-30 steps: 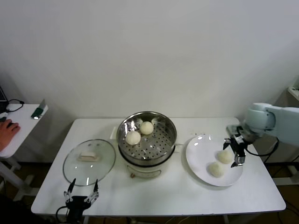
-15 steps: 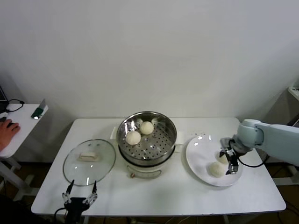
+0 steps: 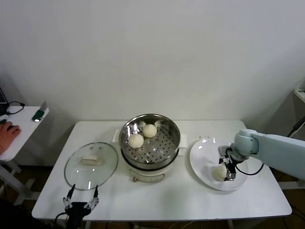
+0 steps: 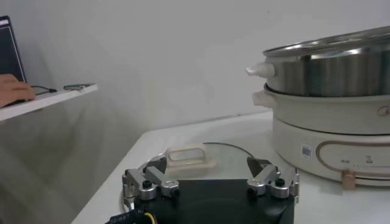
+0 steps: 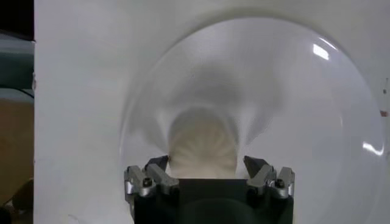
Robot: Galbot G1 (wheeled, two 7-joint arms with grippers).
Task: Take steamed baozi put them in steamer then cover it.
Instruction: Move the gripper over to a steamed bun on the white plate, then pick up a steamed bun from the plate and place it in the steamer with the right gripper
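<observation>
Right of the steamer [image 3: 150, 140], the right gripper [image 3: 227, 168] sits low over the white plate [image 3: 202, 157], its fingers spread on either side of a baozi [image 5: 203, 146] without pinching it. Two more baozi [image 3: 136, 140] lie inside the steamer. The cover [image 3: 91, 164] rests left of it, near the parked, unclenched left gripper [image 3: 82, 204].

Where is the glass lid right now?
In the head view the cover lies flat on the table, on the robot's left beside the steamer, just beyond the left gripper.
</observation>
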